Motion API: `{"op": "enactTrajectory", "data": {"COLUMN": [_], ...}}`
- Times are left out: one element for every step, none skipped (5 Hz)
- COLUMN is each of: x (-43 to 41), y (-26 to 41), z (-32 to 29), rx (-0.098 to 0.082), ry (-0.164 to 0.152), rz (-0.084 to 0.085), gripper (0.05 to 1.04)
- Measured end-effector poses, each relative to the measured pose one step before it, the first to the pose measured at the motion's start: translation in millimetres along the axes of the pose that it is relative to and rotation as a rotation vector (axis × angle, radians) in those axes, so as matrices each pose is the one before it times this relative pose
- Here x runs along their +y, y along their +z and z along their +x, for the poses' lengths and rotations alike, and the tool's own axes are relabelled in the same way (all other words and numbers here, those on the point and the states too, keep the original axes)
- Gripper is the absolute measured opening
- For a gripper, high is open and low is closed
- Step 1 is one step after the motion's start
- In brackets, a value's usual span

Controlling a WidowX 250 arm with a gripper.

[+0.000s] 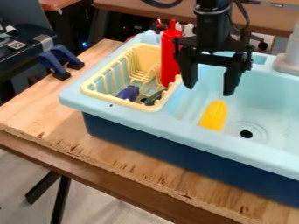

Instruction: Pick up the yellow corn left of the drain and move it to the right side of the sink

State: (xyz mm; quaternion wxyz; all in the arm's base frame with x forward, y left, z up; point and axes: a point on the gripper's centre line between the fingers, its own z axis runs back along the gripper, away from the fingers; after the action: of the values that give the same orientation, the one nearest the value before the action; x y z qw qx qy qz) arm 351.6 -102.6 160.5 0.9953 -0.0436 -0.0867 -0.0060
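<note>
The black gripper hangs over the basin of the light blue sink, its two fingers spread apart with nothing between them. Below it, a yellow object lies in the basin, beside the drain. Just left of the gripper, a red bottle stands upright at the right side of the pale yellow dish rack. Inside the rack lie a purple object and a dark green object, near its front end.
The sink unit sits on a wooden table. A grey faucet base rises at the sink's back right. Blue clamps grip the table's left edge, near black equipment.
</note>
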Motion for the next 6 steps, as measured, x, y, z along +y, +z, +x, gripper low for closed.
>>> {"op": "enactTrajectory", "data": {"x": [-0.72, 4.92, 3.09, 3.82, 0.56, -2.72], "y": [-3.4, -8.0, -16.65, -7.09, -11.53, -1.76], "z": [0.61, -5.22, -0.45, 3.73, 0.27, 6.49], "rx": [0.004, 0.027, 0.043, 0.0016, 0.0283, -0.0039], "ry": [0.008, 0.0253, 0.007, 0.0161, 0.0042, 0.0033], "rz": [-0.0033, 0.0105, 0.0162, -0.0022, 0.0127, -0.0029], "gripper": [1.003, 1.003, 1.003, 1.003, 1.003, 1.003]}}
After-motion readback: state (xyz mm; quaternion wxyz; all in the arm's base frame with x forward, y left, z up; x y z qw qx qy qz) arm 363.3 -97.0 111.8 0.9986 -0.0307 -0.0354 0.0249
